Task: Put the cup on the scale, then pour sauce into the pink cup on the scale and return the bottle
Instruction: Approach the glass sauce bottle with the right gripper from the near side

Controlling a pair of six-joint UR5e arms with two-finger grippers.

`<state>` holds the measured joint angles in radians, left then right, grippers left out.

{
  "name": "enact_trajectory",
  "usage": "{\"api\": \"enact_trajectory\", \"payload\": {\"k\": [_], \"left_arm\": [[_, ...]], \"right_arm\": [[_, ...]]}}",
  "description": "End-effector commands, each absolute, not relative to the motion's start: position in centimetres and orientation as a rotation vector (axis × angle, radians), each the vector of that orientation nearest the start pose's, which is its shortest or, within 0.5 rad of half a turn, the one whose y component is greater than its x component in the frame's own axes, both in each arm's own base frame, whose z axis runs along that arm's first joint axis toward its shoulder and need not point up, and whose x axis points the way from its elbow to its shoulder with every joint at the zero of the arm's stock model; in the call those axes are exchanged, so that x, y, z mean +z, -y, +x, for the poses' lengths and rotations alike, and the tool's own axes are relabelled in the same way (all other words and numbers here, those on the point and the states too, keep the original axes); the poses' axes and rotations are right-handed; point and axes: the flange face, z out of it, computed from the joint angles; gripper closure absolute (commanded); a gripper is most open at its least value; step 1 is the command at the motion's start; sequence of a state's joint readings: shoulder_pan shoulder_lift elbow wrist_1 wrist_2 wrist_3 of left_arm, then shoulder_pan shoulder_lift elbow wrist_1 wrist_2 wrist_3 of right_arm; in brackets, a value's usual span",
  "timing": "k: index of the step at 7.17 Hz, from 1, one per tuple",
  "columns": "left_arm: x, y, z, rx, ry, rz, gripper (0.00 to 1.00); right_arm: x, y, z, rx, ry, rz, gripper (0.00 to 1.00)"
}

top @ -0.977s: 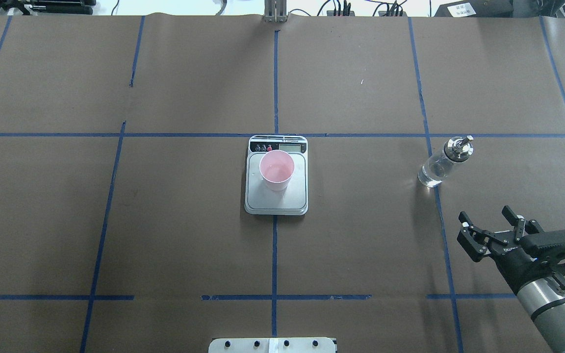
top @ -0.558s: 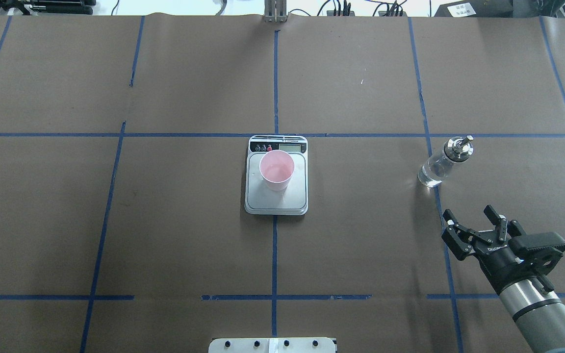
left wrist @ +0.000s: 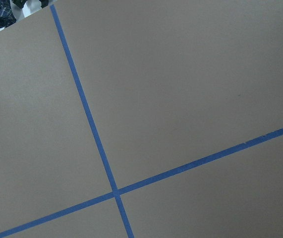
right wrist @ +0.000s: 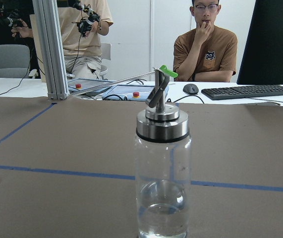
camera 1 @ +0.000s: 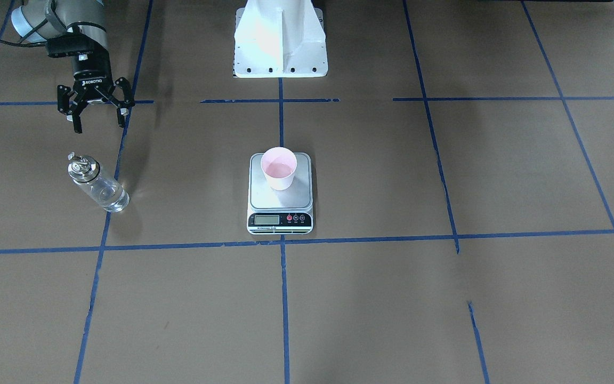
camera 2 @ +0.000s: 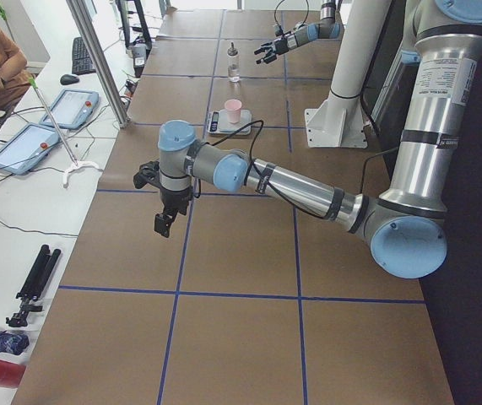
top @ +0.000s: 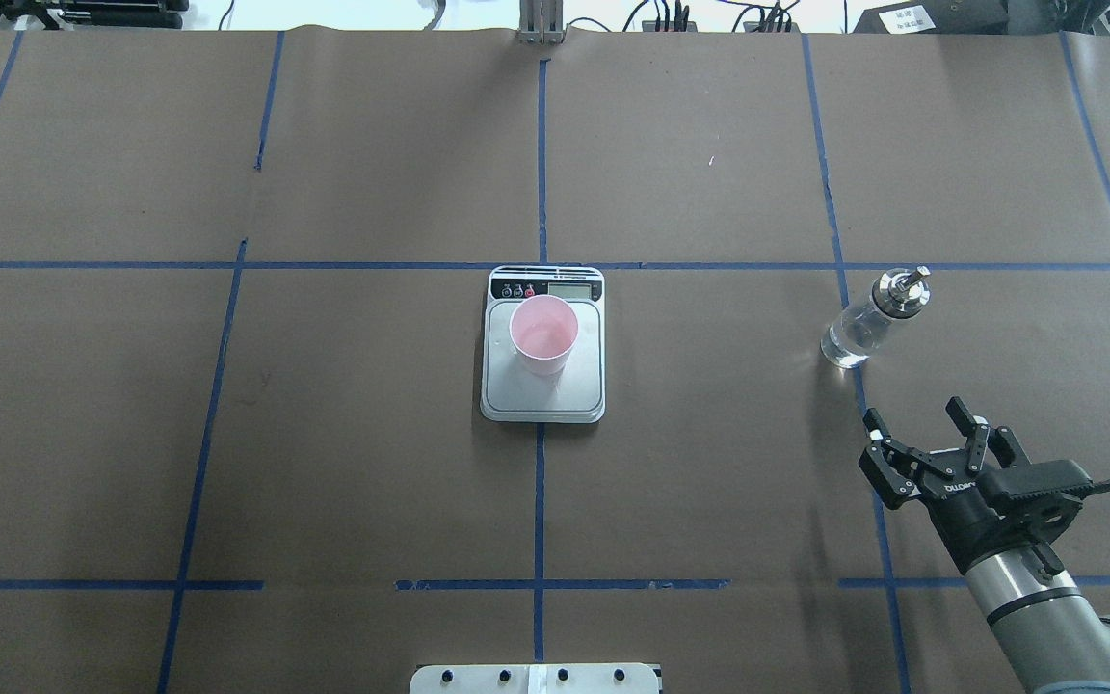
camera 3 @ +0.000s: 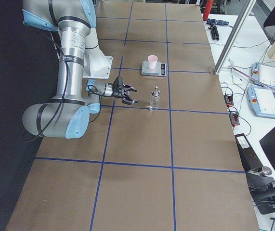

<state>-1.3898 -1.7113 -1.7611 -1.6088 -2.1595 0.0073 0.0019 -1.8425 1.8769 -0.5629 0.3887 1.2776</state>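
Over the desk's [top: 372, 463] left end, the left tool [camera 2: 165, 221] shows only in the side view, small and dark. Its fingers are spread wide. Its wrist camera sees mostly brown paper and two crossing tape lines [left wrist: 115, 192].

The digits on the scale's display [camera 1: 267, 219] are too small for us to read. From above we cannot tell whether the cup holds any liquid. In the right wrist view the bottle's base is cut off by the frame, and the sauce [right wrist: 162, 218] sits low in the glass.

We count one scale [top: 541, 397], one cup [top: 543, 334] and one bottle [top: 863, 323], plus two tools. The cup stands upright on the scale's platform, toward the display end. The bottle stands upright on the desk on a blue tape line, well to the robot's right of the scale, with its metal cap and spout on.

The right tool [top: 911, 413] has its fingers spread wide and grips nothing. It points at the bottle from the robot's side, near it but clearly apart.
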Motion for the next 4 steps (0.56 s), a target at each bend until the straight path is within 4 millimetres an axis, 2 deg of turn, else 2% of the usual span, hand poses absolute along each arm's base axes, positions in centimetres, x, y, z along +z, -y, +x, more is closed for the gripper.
{"api": "enact_trajectory", "payload": {"k": [1, 2, 4], "left_arm": [[49.8, 56.1, 2.3, 0.288, -0.612, 0.305, 0.00], [49.7, 56.1, 2.3, 0.286, -0.612, 0.306, 0.00], [49.7, 56.1, 2.3, 0.286, -0.612, 0.306, 0.00]], "right_arm": [[50.2, 25.2, -37.1, 0.416, 0.683, 1.211, 0.00], [51.3, 26.4, -38.9, 0.430, 0.657, 1.221, 0.00], [52.1, 27.2, -39.1, 0.432, 0.629, 1.231, 0.00]]}}
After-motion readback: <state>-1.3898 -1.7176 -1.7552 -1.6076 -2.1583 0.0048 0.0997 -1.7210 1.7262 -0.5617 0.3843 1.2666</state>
